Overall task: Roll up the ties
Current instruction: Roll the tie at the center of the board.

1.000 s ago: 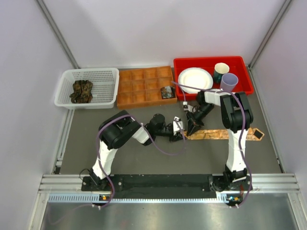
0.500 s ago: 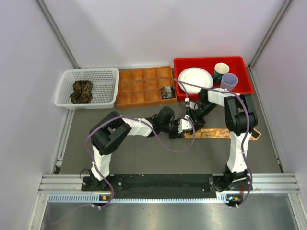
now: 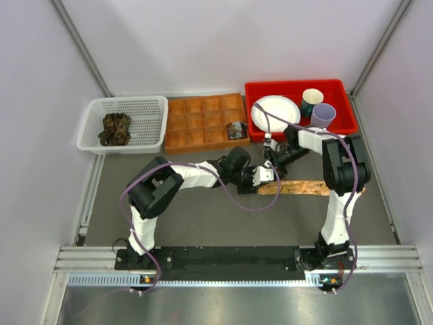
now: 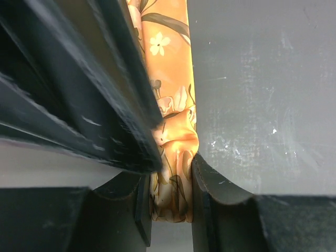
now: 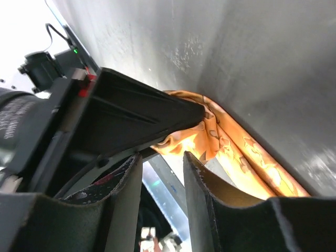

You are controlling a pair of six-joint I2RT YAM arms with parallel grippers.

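Table (image 3: 203,210): your work sits right of centre in the top view, just below the red bin (image 3: 298,87).
Left arm (image 3: 189,175): you have stretched it out to the right. The forearm reaches across to the tie's left end.
Right arm (image 3: 338,169): its wrist has pulled back toward the upper right, nearer the red bin, and is off the fabric.
Tan-orange tie (image 3: 308,187): it lies flat on the table right of centre and runs right until the right arm hides its far end. Its left end is bunched into a small fold.
Dark ties (image 3: 116,128): they sit in the white basket (image 3: 152,108) at the upper left, unmoved. A dark patterned bundle (image 3: 235,130), likely a tie already rolled, rests in a cell at the right edge of the brown tray (image 3: 196,122).
Left claw (image 3: 265,177): it pinches the folded end of the tan-orange tie between its pads (image 4: 207,189), at the bottom centre of the left wrist view.
Right claw (image 5: 161,163): pressed together a second ago, it is now spread, with nothing between its fingers (image 5: 126,199). The fold lies just beyond their tips.
Meaning for the task: the hold has passed to your left claw. I judge the roll is only at its first turn, with nearly the whole length left.
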